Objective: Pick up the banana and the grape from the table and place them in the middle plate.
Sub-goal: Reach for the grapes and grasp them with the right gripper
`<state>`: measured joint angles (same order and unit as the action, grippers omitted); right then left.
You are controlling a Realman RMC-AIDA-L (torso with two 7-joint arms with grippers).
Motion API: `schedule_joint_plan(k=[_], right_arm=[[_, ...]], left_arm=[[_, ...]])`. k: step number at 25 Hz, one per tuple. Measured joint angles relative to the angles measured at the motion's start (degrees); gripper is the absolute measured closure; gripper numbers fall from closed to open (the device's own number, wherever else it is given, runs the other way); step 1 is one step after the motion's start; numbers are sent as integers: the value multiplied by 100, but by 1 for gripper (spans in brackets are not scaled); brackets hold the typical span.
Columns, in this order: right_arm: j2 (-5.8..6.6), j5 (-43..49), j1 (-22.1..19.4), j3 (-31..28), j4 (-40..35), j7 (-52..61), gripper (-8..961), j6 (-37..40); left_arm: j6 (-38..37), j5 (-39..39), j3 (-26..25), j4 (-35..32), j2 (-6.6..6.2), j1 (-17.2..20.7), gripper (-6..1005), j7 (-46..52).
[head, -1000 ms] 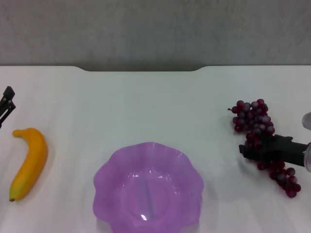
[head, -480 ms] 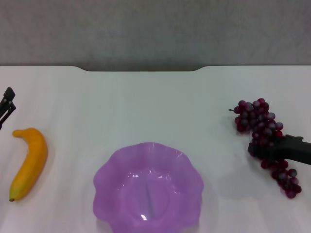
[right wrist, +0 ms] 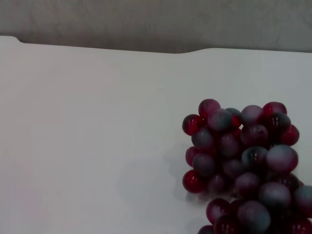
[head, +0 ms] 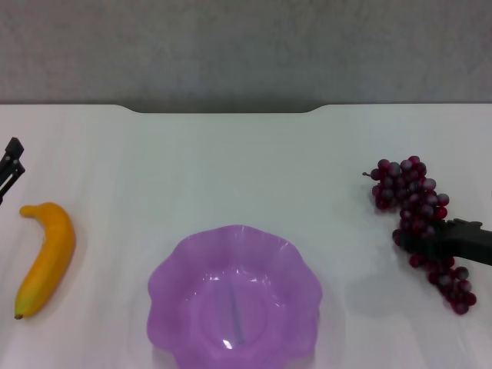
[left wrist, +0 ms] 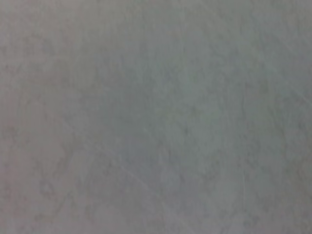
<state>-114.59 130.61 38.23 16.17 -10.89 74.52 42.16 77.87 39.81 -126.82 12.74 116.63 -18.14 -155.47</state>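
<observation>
1. Nothing placed so far: the translucent purple plate with a wavy scalloped rim (head: 165, 280), lower centre of the head view, holds no fruit.
2. The curved yellow-orange plastic-looking banana with a dark tip (head: 48, 257) lies flat on the plain white counter (head: 231, 161) at the lower left of the head view, well apart from the plate. Untouched as far as it shows.
3. The long bunch of dark red-purple grapes with a greyish bloom (head: 411, 196) lies on the counter at the right of the head view, running from mid-right down toward the lower right corner, also well apart from the plate.
4. The right tool (head: 419, 244) comes in from the right frame edge as a dark bar laid across the lower half of the bunch. It looks in contact with the grapes, but I cannot tell whether it is spread or closed on them, and the bunch looks to be resting on the counter, not lifted.
5. The right wrist view shows the upper part of the bunch close up in the lower right of the frame, on the counter; no fingers show.
6. The left tool (head: 9, 165) sits at the far left edge of the head view, just above the banana and not touching it; it looks idle, and its spread cannot be told. The left wrist view shows only a plain grey surface.
7. My read: early stage, with the grape grasp being attempted. Left to do: secure and lift the grapes, carry them to the plate, release, then the same for the banana.
</observation>
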Motion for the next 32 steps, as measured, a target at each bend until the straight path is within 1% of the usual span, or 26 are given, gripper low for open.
schedule_joint_plan(k=[9,14,25,28,32], right_arm=[[-2,1,4,8,64,9,171,45],[-2,4,0,3,78,10,350,47],[-2,9,-13,9,79,8,457,118],[-1,9,-15,3,79,8,506,139],[-5,-1,-15,-16,77,8,522,196]], left_arm=[[1,0,0,0,0,1,102,0],[8,0,0,0,0,21,102,0],[10,0,0,0,0,22,102,0],[10,0,0,0,0,23,102,0],[9,0,0,0,0,29,102,0]])
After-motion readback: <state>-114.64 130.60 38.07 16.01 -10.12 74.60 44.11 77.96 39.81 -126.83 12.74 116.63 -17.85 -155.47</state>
